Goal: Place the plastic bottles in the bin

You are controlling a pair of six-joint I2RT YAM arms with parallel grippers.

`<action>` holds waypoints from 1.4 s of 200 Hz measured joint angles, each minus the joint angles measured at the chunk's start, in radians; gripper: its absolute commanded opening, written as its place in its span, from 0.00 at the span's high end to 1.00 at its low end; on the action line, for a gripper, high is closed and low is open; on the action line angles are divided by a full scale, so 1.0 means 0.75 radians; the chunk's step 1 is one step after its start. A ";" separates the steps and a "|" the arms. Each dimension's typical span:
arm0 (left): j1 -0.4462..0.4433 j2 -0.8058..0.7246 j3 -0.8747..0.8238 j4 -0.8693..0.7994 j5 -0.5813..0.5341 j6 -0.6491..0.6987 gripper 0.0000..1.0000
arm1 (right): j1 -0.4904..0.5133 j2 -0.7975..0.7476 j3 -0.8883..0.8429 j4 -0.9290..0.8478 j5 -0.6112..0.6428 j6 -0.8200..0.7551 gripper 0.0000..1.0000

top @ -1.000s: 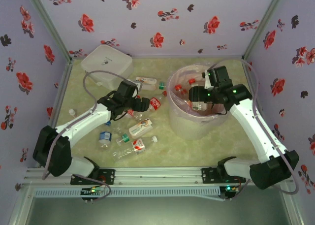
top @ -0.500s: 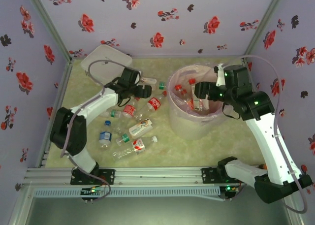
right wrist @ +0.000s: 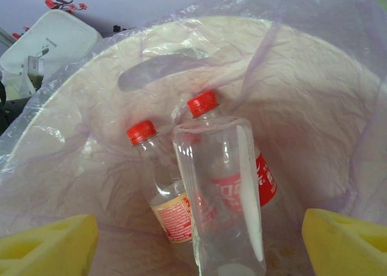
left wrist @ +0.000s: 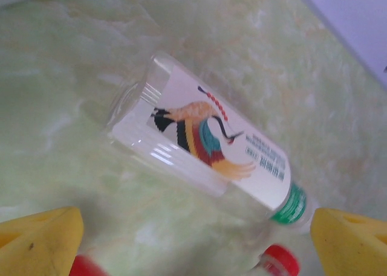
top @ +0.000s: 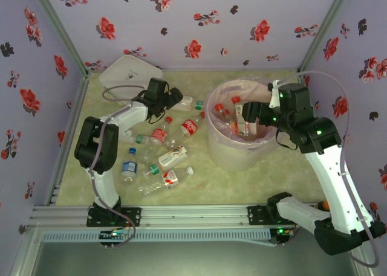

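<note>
**Left claw** [top: 173, 97]: at 10 o'clock on the table [top: 290, 173], just beside the white lidded box [top: 128, 75]. Jaws spread wide, gripping nothing. Its yellow fingertips [left wrist: 39, 243] sit in the lower corners of the left wrist view.

**Bird-label bottle** [left wrist: 211, 146]: lies flat on the table ahead of the left claw, apart from both fingertips. Long axis runs 10 to 4 o'clock in the wrist view, green cap at 4, base at 10. The red cap [left wrist: 279, 261] of another bottle is just beside its neck, at 5 o'clock.

**Loose plastic bottles** [top: 172, 158]: a cluster on their sides, at 9 o'clock from the bin, long axes at mixed angles.

**Bin** [top: 233, 152]: round, pale, lined with a pink bag, at 2 o'clock from the table's centre.

**Right claw** [top: 242, 114]: over the bin's mouth, jaws wide apart, holding nothing.

**Bin contents, right wrist view**: a clear bottle [right wrist: 221, 191] with its long axis near 12 to 6 o'clock. Behind it are a red-label bottle [right wrist: 263, 182] and an orange-label bottle [right wrist: 172, 212], their red caps pointing toward 12 and 11.
</note>
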 measured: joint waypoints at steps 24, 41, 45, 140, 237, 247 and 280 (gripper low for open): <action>0.010 0.075 0.000 0.108 0.007 -0.179 0.03 | 0.000 -0.010 -0.001 -0.001 0.017 -0.005 0.12; 0.014 0.140 0.001 0.175 0.028 -0.281 0.03 | 0.000 -0.015 0.000 -0.005 0.034 -0.015 0.12; 0.014 0.158 0.001 0.191 0.036 -0.303 0.03 | 0.000 -0.015 0.000 -0.006 0.036 -0.019 0.12; 0.031 0.332 0.085 0.362 0.096 -0.496 0.39 | 0.000 -0.021 0.000 -0.010 0.075 -0.049 0.12; 0.091 0.189 -0.014 0.423 0.153 -0.435 0.49 | 0.000 -0.022 0.044 -0.024 0.022 -0.067 0.13; 0.097 0.120 -0.029 0.420 0.160 -0.395 0.49 | 0.000 -0.022 0.070 -0.041 0.014 -0.082 0.14; 0.120 -0.182 -0.098 0.389 0.204 -0.222 0.49 | 0.002 -0.012 0.204 -0.122 -0.017 -0.151 0.15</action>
